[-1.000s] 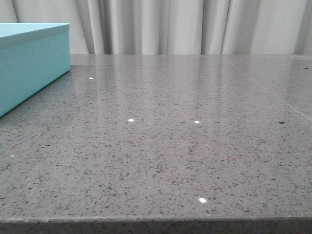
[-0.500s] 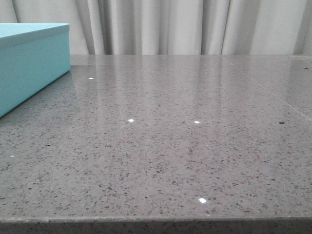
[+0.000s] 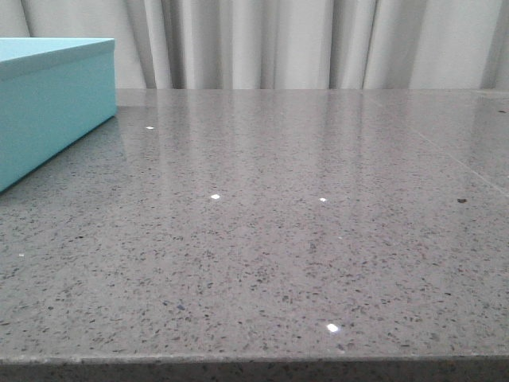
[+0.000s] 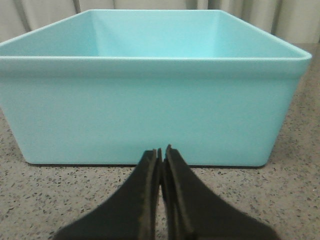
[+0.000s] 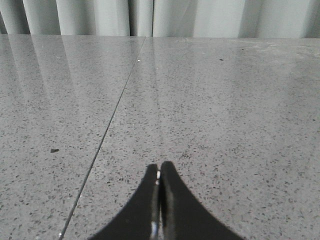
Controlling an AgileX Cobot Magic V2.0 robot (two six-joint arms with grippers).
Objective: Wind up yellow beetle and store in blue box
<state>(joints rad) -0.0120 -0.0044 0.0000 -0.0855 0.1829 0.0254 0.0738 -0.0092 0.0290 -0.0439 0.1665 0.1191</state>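
Turquoise blue box point(image 3: 48, 103) sits unmoved on the table point(image 3: 278, 239) — left end effector point(image 4: 161, 152) and right end effector point(image 5: 159, 170) both pressed closed, empty.

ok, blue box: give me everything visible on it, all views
The blue box is a large light turquoise rectangular container with matte flat walls, rounded corners and a paler top rim. It has no lid, and the part of its interior that shows is empty. It sits upright on the grey speckled table, at the far left in the front view. The shut left gripper points at its near wall without touching it.
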